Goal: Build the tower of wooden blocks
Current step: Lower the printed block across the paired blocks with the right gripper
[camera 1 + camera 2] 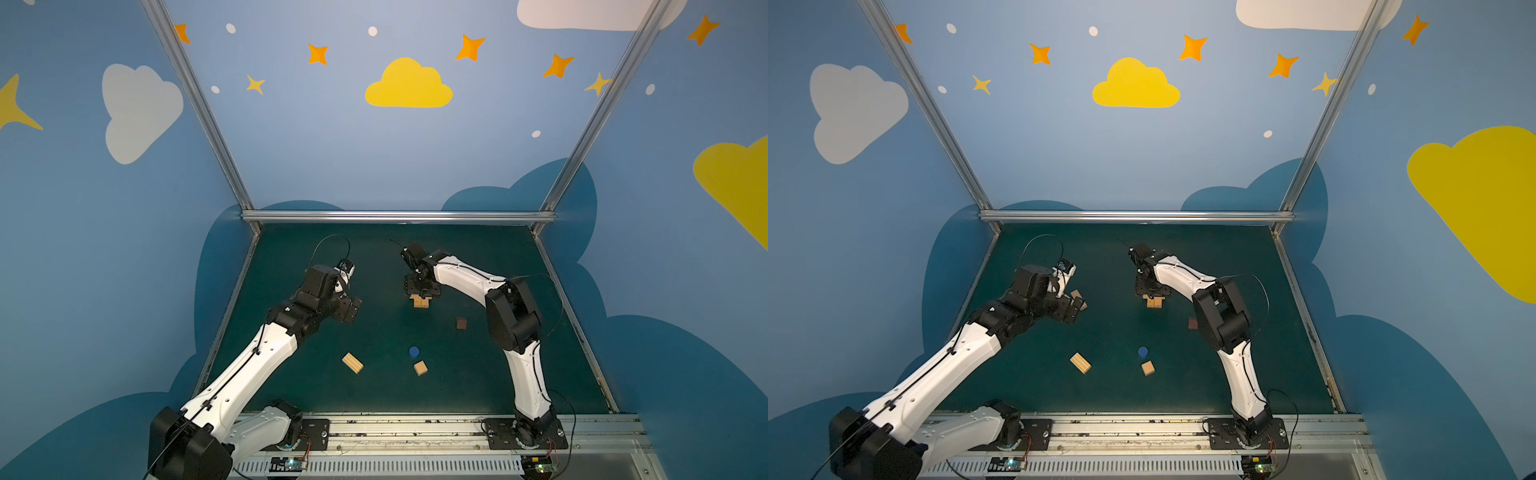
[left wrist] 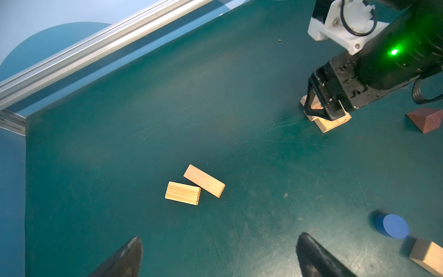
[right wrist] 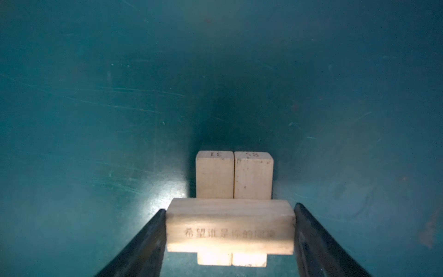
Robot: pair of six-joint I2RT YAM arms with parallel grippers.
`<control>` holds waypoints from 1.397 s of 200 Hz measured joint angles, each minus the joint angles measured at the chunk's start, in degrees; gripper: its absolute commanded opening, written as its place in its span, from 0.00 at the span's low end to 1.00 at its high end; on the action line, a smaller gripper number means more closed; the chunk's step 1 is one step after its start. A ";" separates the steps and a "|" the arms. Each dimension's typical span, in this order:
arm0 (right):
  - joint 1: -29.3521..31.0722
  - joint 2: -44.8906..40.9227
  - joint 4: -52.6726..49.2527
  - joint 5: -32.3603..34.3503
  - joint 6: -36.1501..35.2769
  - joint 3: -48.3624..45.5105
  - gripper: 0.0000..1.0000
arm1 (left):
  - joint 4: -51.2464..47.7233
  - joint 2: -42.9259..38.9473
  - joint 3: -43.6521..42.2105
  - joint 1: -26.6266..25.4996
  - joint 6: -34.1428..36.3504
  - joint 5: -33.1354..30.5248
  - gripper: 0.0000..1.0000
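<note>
A: Wood block tower (image 1: 420, 300) sits right beneath the right claw (image 3: 230, 209). It has two layers: two bars (image 3: 214, 177) side by side on the mat (image 3: 96, 96), and one crosswise bar (image 3: 230, 230) resting over them.

B: That claw's fingers (image 3: 146, 244) stand at the two ends of the crosswise bar, so it lies square across the pair. One finger looks in contact, the other a hair off. Whether it's pinching, I can't tell.

A: Taking it by the ends keeps the fingers clear of the bars underneath, I'd judge.

B: Over to the left claw (image 2: 219, 242): spread wide, nothing between its fingers. It hovers with two loose bars (image 2: 203, 181) just ahead of it on the mat, touching each other.

A: Probably parked clear of the tower so the arms don't tangle, and aimed at the next pieces.

B: Loose pieces: the dark reddish-brown triangular block lies a little off the right claw, toward its arm's base. The blue round piece (image 1: 414, 352) and tan cube (image 1: 420, 368) are farther back, just beside each other. A ridged bar (image 1: 352, 363) lies well behind the left claw.

A: The risk I see is any sideways drag from the right claw, which could skew that top bar.
</note>
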 measured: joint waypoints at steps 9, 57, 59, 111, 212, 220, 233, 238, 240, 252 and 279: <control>0.00 0.00 0.15 0.00 0.00 -0.11 0.74 | 0.00 0.00 0.00 0.00 0.00 0.00 1.00; 0.00 -0.11 0.44 0.04 0.17 -0.39 0.74 | 0.00 0.00 0.00 0.00 0.00 0.00 1.00; 0.00 -0.11 0.46 0.04 0.20 -0.44 0.75 | 0.00 0.00 0.00 0.00 0.00 0.00 1.00; -0.02 -0.20 0.94 0.07 0.68 -1.16 0.76 | 0.00 0.00 0.00 0.00 0.00 0.00 1.00; -0.02 -0.22 0.92 0.07 1.38 -1.66 0.74 | 0.00 0.00 0.00 0.00 0.00 -0.15 1.00; -0.02 -0.22 0.92 0.07 1.44 -1.66 0.74 | 0.00 0.00 0.00 0.00 0.00 -0.15 1.00; -0.02 -0.22 0.92 0.04 1.44 -1.66 0.74 | 0.00 0.00 0.00 0.00 0.00 -0.15 1.00; -0.02 -0.22 0.92 0.04 1.42 -1.66 0.74 | 0.00 0.00 0.00 0.00 0.00 -0.15 1.00; -0.02 -0.22 0.92 0.04 1.42 -1.66 0.74 | 0.00 0.00 0.00 0.00 0.00 -0.15 1.00; -0.02 -0.22 0.92 0.02 1.42 -1.66 0.75 | 0.00 0.00 0.00 0.00 0.00 -0.15 1.00; 0.00 -0.22 0.79 -0.13 1.22 -1.66 0.79 | 0.00 0.00 0.00 0.00 0.00 -0.15 1.00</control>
